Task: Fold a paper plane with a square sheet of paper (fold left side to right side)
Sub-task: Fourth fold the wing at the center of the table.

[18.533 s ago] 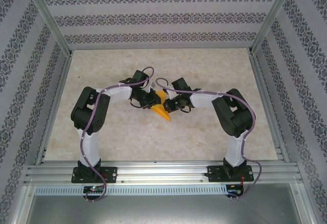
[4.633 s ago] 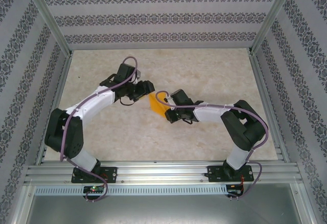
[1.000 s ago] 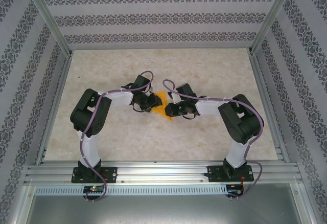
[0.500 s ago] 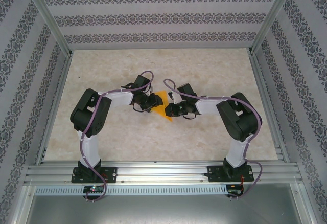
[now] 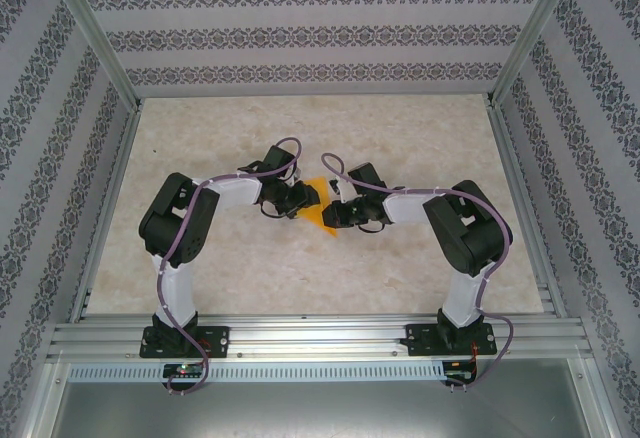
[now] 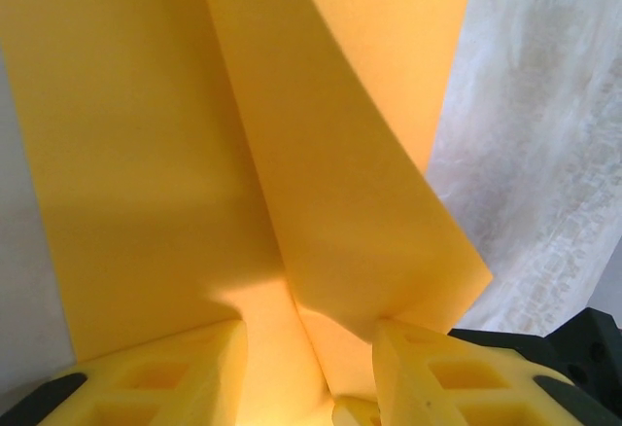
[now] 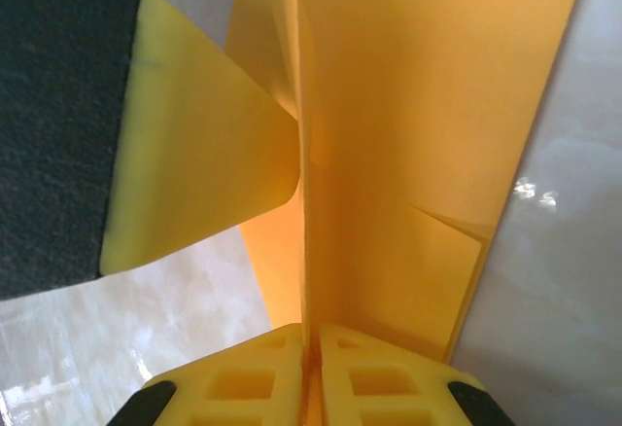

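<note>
The orange paper is folded into a creased, pointed paper plane [image 5: 320,208] at the table's middle, between both grippers. My right gripper [image 7: 313,334] is shut on an upright fold of the paper plane [image 7: 408,154], pinching it between its yellow fingers [image 7: 389,382]. My left gripper [image 6: 309,338] is open, with the paper plane [image 6: 330,173] running between its fingers [image 6: 165,377]; a raised flap leans on the right finger. In the top view the left gripper [image 5: 300,198] and right gripper [image 5: 338,212] meet at the paper from either side.
The left gripper's yellow finger [image 7: 194,154] stands close beside the fold in the right wrist view. The marble-patterned table [image 5: 400,128] is ringed by aluminium frame posts [image 5: 95,33] and patterned walls. Both arms' elbows bend outward toward the table's sides.
The left arm, lifted away from the paper 4.6 s ago, has come back to it. Over the last second the right arm's elbow shifted slightly; the paper and grippers stayed put.
</note>
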Robot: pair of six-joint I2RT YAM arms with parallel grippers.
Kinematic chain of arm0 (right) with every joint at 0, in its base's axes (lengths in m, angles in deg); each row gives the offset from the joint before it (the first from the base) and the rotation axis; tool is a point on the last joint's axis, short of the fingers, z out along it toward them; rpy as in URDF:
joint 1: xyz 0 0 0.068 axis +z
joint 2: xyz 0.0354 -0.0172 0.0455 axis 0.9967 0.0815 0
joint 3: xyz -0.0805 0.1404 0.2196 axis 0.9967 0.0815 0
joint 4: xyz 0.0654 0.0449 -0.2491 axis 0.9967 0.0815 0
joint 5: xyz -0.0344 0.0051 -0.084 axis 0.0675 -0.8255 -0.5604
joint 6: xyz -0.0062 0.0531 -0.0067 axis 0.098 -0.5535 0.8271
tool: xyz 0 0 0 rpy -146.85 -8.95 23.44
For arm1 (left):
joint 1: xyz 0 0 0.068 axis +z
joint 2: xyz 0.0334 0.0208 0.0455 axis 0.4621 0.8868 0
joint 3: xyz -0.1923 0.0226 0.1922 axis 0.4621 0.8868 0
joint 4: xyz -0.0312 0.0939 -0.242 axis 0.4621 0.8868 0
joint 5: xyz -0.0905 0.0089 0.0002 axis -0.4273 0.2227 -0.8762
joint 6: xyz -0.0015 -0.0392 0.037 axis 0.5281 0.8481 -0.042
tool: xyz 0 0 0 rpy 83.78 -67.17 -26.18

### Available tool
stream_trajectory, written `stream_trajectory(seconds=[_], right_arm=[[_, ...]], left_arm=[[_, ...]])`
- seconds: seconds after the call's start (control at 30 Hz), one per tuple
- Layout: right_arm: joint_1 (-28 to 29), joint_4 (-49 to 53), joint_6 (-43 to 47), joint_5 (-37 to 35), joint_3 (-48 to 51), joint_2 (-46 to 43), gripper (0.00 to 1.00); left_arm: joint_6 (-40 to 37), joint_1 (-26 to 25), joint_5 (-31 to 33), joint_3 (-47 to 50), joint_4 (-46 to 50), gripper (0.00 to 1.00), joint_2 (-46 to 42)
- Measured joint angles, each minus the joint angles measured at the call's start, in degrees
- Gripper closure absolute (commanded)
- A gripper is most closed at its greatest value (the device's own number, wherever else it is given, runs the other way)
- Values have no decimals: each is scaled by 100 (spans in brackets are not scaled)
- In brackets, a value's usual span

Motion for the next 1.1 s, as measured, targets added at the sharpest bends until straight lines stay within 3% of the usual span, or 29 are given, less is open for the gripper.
stream_trajectory(seconds=[0.43,0.7,1.1], right_arm=[[-79,-162,-109,63,15,-24,78],[-317,-15,-81,81,79,-476,71],[-485,-116,-205,422,-645,13,74]], left_arm=[[0,0,-15,-22,0,58,22],[-2,0,-13,-24,2,58,22],[-2,0,-13,-24,4,58,22]])
